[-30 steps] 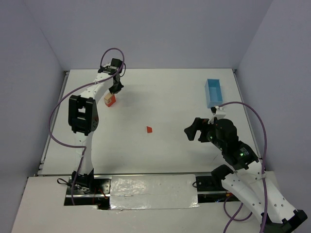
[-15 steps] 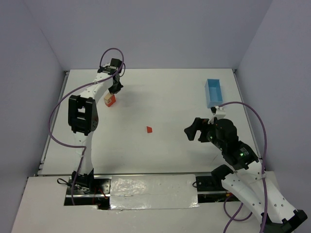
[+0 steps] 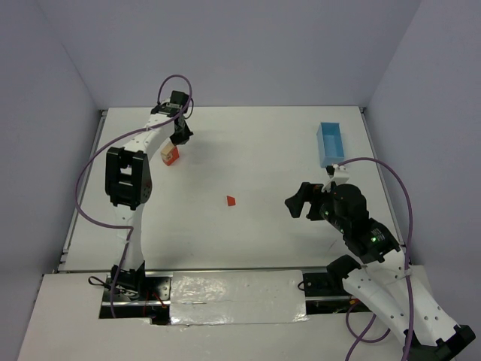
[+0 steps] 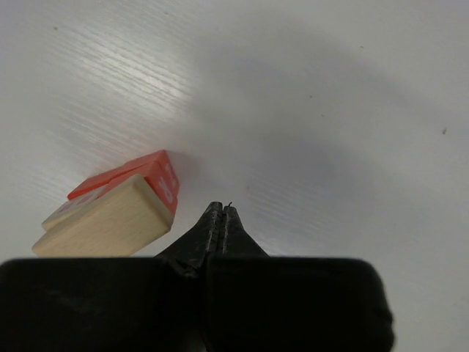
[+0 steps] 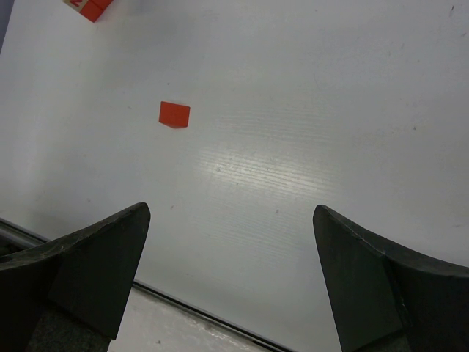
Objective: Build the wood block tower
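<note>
The wood block tower (image 3: 170,154) is a short stack at the far left of the table: a tan slab (image 4: 102,226) lying on red-orange blocks (image 4: 150,176). It also shows at the top left of the right wrist view (image 5: 89,6). My left gripper (image 3: 181,138) is shut and empty, just right of the stack and apart from it; in the left wrist view its tips (image 4: 223,210) meet. A loose red-orange block (image 3: 231,201) lies mid-table and shows in the right wrist view (image 5: 174,114). My right gripper (image 3: 299,203) is open and empty, well to the right of that block.
A light blue rectangular box (image 3: 330,144) stands at the far right of the table. The table's near edge (image 5: 212,317) runs under my right gripper. Grey walls close in the back and sides.
My left gripper has moved slightly away from the stack. The right arm and the blocks have not moved.
</note>
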Motion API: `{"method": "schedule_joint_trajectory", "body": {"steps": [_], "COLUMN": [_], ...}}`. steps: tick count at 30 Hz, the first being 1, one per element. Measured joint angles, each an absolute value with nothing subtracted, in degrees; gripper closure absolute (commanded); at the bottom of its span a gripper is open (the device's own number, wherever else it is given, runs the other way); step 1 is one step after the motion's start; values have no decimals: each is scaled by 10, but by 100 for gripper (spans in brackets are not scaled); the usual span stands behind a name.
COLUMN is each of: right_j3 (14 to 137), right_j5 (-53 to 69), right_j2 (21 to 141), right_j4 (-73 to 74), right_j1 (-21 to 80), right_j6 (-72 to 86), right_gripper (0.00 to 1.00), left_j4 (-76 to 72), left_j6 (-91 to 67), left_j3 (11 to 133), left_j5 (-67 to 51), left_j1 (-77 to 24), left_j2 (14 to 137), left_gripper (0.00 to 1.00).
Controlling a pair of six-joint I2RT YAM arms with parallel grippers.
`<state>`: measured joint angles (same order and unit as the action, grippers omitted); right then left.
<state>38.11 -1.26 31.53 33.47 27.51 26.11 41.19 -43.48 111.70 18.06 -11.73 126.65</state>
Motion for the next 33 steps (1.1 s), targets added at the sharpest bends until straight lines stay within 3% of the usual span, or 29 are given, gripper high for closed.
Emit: {"method": "schedule_joint_trajectory", "body": {"steps": [10, 18, 26, 33], "right_j3": [381, 378, 378, 378], "right_j5": [-12, -11, -8, -8], "right_j2": [315, 316, 314, 313], "right_j4": [335, 334, 334, 333], "right_j1": [275, 275, 275, 275], "right_j6": [261, 261, 261, 261], "right_gripper": [0, 0, 0, 0], "left_j4": [322, 284, 382, 462], "left_j6": [-276, -207, -194, -168], "left_j3": [1098, 1049, 1008, 1005], "left_j5": [98, 60, -21, -9], "left_j1": [-107, -25, -53, -78], "left_j2": [1206, 1090, 1065, 1108], "left_gripper": [100, 100, 100, 100]}}
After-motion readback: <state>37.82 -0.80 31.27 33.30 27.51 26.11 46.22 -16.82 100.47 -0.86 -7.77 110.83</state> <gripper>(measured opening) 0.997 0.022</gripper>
